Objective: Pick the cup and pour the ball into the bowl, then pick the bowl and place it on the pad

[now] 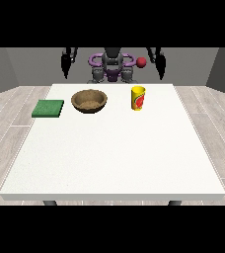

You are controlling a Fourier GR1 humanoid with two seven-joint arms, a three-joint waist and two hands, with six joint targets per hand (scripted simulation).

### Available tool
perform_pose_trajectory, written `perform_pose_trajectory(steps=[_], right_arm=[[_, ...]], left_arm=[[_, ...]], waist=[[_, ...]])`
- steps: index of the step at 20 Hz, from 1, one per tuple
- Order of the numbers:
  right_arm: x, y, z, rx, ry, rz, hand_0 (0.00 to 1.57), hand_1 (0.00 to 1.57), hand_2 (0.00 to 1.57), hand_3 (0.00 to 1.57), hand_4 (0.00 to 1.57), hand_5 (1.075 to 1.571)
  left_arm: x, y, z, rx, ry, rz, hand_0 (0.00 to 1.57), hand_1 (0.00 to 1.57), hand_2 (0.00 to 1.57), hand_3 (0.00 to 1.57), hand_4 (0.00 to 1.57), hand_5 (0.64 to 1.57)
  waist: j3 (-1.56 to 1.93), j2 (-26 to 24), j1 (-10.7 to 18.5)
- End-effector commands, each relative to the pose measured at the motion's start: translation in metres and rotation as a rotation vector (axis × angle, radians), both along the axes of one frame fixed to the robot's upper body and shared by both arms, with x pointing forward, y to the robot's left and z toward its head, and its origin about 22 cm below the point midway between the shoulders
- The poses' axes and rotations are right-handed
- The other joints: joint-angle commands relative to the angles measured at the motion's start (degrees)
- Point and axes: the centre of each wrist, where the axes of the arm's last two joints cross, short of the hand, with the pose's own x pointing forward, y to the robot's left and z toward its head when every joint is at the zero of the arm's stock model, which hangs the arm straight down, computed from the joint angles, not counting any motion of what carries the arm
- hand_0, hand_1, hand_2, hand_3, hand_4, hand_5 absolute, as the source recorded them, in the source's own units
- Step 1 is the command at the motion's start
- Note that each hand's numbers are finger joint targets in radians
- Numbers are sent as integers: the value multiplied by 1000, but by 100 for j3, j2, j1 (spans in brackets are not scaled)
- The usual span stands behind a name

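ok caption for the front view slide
Yellow cup, brown bowl and green pad on the white table.

Desk [114,158]: white, matt, smooth top with a faint speckle. Bowl [89,101]: brown, wood-like, rough grained surface. Cup [138,98]: yellow with a red mark, smooth, plastic-like finish. Pad [48,108]: green, matt, finely textured like cloth or foam. Floor [11,118]: pale wooden planks, matt.
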Motion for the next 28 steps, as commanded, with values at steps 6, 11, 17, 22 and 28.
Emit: perform_pose_trajectory(steps=[6, 11, 17, 22, 28], right_arm=[[1, -13, 33, -52, -5, -5, 0, 0, 0, 0, 0, 1569], [-13, -68, 43, 51, -23, 36, 0, 0, 0, 0, 0, 1570], [-11, -78, 47, 73, -104, 27, 0, 0, 0, 0, 0, 1570], [19, -70, 46, 81, -247, 26, 0, 0, 0, 0, 0, 1570], [13, -70, 44, 71, -212, 86, 0, 0, 0, 0, 0, 1571]], left_arm=[[4, 7, 35, 39, -24, -24, 0, 0, 0, 0, 0, 1557], [16, 17, 82, -141, -97, -9, 0, 0, 0, 0, 0, 1554], [18, 56, 63, -133, -191, 17, 0, 0, 0, 0, 0, 1544], [44, 37, 68, -118, -336, -30, 0, 0, 0, 0, 0, 1528], [45, 34, 3, -94, -343, 45, 0, 0, 0, 0, 0, 1526]], waist=[[-25, -1617, -99], [-19, -985, -254], [-20, -345, -299], [-18, 540, -169], [-22, 527, -532]])
